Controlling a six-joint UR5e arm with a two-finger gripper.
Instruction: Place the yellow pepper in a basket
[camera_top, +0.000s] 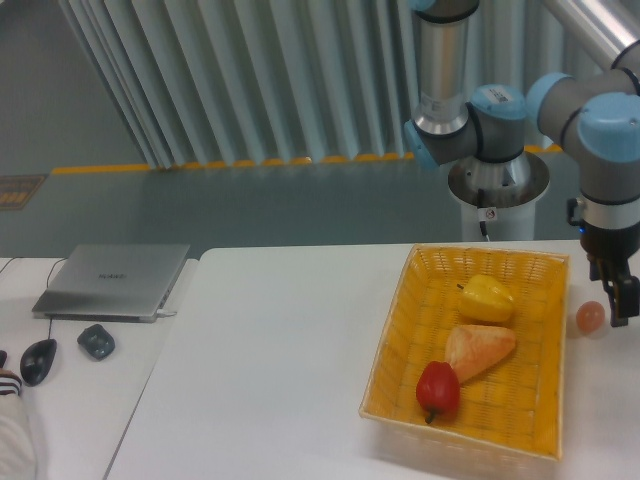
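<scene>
A white table (280, 380) stands before grey ribbed curtains (240, 80). One basket (400, 330) holds one yellow pepper (486, 298) at 12 o'clock, one bread wedge (478, 349), one red pepper (437, 389). The gripper (620, 297) hangs outside; its opening cannot be told.

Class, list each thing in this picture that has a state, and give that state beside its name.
yellow pepper: lying in the basket, far end
basket: holds three foods
bread wedge: in basket, middle
red pepper: in basket, near end
egg: on table, outside basket
laptop: closed
gripper: empty, beside egg
</scene>
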